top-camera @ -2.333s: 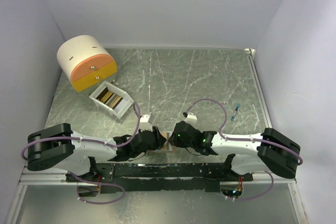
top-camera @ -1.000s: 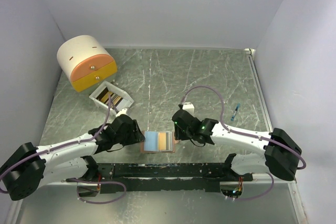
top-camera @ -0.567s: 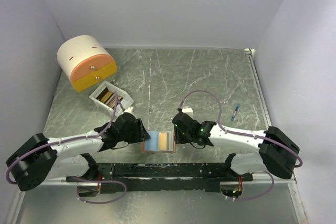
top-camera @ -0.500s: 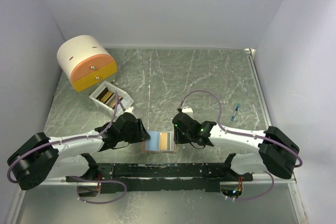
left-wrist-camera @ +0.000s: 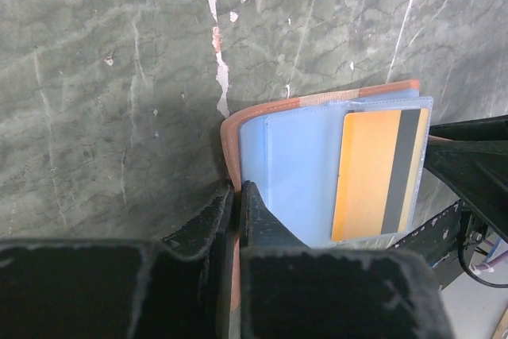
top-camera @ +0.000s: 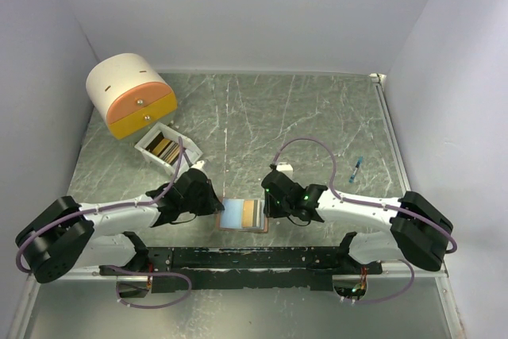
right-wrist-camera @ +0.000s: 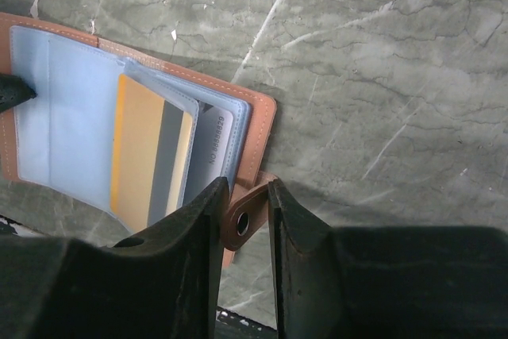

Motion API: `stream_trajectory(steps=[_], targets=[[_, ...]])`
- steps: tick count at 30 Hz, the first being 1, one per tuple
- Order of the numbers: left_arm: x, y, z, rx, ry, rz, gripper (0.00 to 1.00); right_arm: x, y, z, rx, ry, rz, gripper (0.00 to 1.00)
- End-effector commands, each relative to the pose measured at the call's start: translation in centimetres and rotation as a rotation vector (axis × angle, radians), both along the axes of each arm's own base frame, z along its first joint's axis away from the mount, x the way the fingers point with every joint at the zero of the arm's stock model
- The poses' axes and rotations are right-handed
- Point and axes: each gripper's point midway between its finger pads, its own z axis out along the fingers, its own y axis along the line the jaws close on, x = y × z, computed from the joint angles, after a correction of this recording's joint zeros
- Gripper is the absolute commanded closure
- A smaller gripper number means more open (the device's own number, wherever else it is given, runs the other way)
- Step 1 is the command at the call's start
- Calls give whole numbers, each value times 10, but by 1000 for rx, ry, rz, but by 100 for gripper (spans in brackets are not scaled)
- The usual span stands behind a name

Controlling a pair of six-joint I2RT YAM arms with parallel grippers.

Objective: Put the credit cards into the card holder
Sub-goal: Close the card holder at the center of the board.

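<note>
Two sets of jaws flank the card holder point(top-camera: 242, 214), which lies open, pale blue side up, on the desk point(top-camera: 317, 117) near its front edge. The left jaws are pinched tight on its left salmon edge. The right jaws stand narrow, straddling the snap tab at its right edge. An orange credit card point(left-wrist-camera: 373, 176) sits in a pocket.

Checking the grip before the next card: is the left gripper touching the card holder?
Touching. The left wrist view shows the left gripper pinched onto the card holder at its salmon-brown edge.
</note>
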Motion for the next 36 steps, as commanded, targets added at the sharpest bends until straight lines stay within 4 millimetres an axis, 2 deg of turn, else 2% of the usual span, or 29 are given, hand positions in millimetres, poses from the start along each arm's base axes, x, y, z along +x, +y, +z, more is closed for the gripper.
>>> stream_trajectory(steps=[1,5,8,13,16,19,24,31,36], targets=[[-5,3,-1,34,18,-34,90,1,0,4,19,-5,-21,73],[-3,0,7,18,12,-28,93,8,-7,20,-19,-15,-87,62],[-7,-5,12,-35,16,-35,93,13,-8,40,-21,-25,-143,49],[-12,-13,17,-134,32,-21,93,13,12,65,50,-42,-147,36],[-12,-16,22,-176,28,-14,93,12,23,68,47,-57,-138,34],[-11,-15,25,-180,19,-5,93,10,36,60,42,-51,-121,32],[-13,-15,26,-197,19,-1,93,6,50,33,-21,-25,-74,28],[-11,-12,28,-192,7,10,93,8,44,3,-156,-13,-92,25],[-11,-12,26,-190,7,13,93,7,42,-8,-185,-3,-88,27]])
